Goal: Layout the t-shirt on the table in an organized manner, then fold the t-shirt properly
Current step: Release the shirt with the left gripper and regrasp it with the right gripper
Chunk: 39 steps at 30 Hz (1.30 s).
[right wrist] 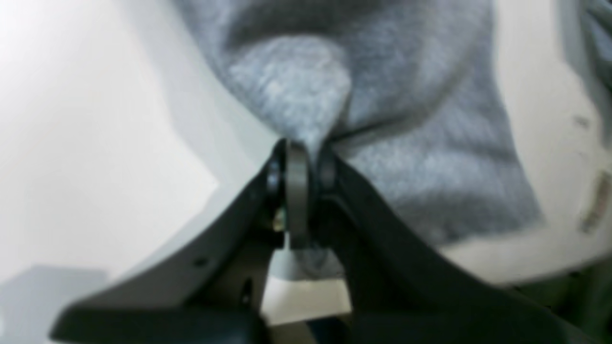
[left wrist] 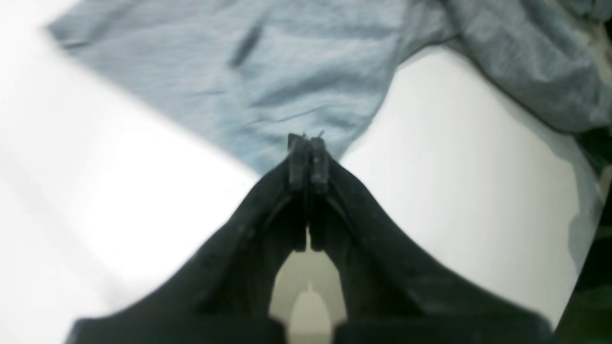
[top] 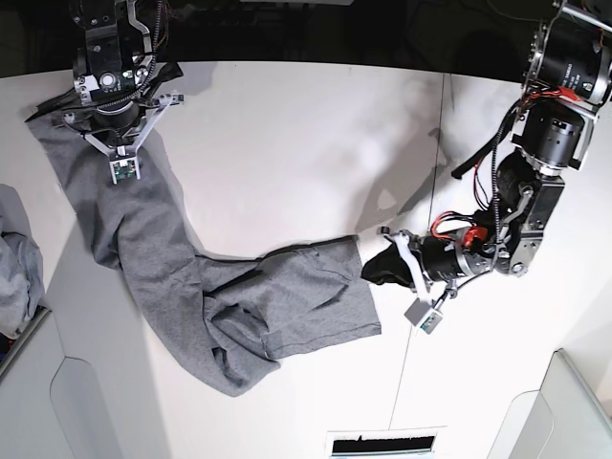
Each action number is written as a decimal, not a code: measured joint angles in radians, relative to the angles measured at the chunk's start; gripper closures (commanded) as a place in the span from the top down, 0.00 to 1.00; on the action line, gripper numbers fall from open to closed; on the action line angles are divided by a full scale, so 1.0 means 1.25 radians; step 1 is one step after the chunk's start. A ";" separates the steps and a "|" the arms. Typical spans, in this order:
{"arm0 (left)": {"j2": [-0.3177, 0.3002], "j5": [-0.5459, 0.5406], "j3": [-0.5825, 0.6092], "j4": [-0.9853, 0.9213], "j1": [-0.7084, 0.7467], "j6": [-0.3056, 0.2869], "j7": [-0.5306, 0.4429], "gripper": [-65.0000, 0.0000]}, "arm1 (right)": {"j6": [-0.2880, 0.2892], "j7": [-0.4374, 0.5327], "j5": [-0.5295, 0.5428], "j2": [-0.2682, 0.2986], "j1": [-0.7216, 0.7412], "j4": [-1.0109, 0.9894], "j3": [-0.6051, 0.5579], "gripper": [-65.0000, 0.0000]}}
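Observation:
The heather-grey t-shirt (top: pixel 191 277) lies stretched in a crumpled, curved band across the white table (top: pixel 287 143), from the far left to the middle front. At the shirt's right end my left gripper (top: pixel 368 263) is shut with nothing in it. In the left wrist view the left gripper (left wrist: pixel 308 143) is shut and empty over the table (left wrist: pixel 454 167). Over the shirt's far-left end my right gripper (top: pixel 113 120) points down. The right wrist view shows that gripper (right wrist: pixel 301 153) shut on a bunched fold of the t-shirt (right wrist: pixel 406 143).
A paler bluish-grey cloth bundle (top: pixel 14 258) sits at the left edge. Light grey angled bins stand at the front left (top: pixel 38 382) and front right (top: pixel 574 402). A thin dark seam (top: pixel 435 172) crosses the table on the right.

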 measured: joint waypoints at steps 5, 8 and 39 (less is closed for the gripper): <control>-0.107 -0.060 0.001 0.077 0.012 0.000 0.030 0.00 | 0.000 0.000 0.021 -0.080 0.002 0.022 -0.164 0.00; -0.160 -0.088 0.001 0.105 0.013 0.000 0.041 0.00 | 0.000 0.004 0.022 -0.142 0.003 0.023 -0.274 0.00; -0.194 -0.370 -0.007 0.235 0.190 -0.002 0.300 0.51 | -0.068 0.062 -0.022 -0.177 0.323 -0.009 -0.207 0.57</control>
